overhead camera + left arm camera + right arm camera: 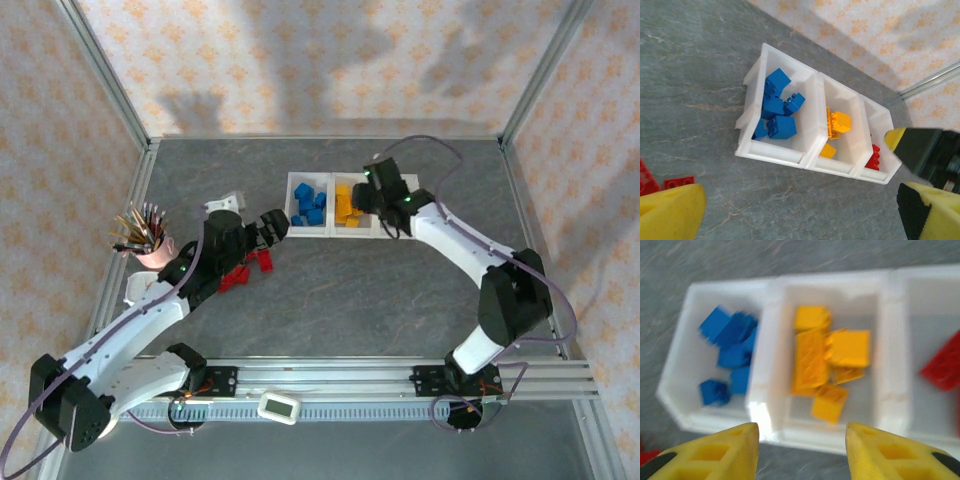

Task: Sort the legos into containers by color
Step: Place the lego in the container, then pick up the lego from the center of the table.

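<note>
The right gripper [801,442] hangs half open and empty above the near wall of the containers [765,412]. A straight descent could clip that rim and shove the whole row. The left gripper [272,228], spread wide and also empty, sits just beside the blue end, so the arms risk crowding each other. Loose red legos [245,270] beneath the left arm could be swept aside. Open tabletop [400,300] lies nearer, and the pencil cup [150,245] hems in the left.
</note>
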{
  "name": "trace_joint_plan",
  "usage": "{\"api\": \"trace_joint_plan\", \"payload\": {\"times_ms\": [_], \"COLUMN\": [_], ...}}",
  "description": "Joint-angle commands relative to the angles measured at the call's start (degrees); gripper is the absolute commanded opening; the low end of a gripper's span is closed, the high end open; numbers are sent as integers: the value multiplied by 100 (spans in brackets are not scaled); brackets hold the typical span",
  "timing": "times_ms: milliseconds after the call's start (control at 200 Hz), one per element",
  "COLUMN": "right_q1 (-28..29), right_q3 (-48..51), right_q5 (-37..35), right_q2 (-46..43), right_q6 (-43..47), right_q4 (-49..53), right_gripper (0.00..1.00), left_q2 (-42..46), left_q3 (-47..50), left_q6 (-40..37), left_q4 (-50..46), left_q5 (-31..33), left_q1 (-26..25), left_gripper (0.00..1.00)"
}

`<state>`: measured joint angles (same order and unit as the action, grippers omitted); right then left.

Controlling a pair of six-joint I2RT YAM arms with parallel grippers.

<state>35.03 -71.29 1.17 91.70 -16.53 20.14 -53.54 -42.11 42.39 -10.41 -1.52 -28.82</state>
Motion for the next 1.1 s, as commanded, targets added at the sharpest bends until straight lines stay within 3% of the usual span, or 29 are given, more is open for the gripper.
{"api": "trace_joint_plan", "payload": {"times_ms": [0,265,420,881,1096], "right_q1": [627,1974,2447,2536,2535], "right_q3": [141,145,-304,-1646,-2159], "right_q5": [-111,-166,-184,-219,-431], "right_q2": [-57,685,1434,3010,3477], "right_q6": [-309,-838,-723,-520,-448], "right_q4": [9,-627,-646,-492,-241], "right_gripper": [50,57,62,66,59], "left_q2": [351,1152,1451,2186,2271], "left_q3": [256,457,427,574,590], "left_q6": [150,299,384,759,766], "left_q4": [-507,-1223,-1590,-2223,-2291], "left_q5": [358,783,1037,1608,1717], "left_q1": [46,78,86,96,93], "left_gripper": [99,99,99,99,99]}}
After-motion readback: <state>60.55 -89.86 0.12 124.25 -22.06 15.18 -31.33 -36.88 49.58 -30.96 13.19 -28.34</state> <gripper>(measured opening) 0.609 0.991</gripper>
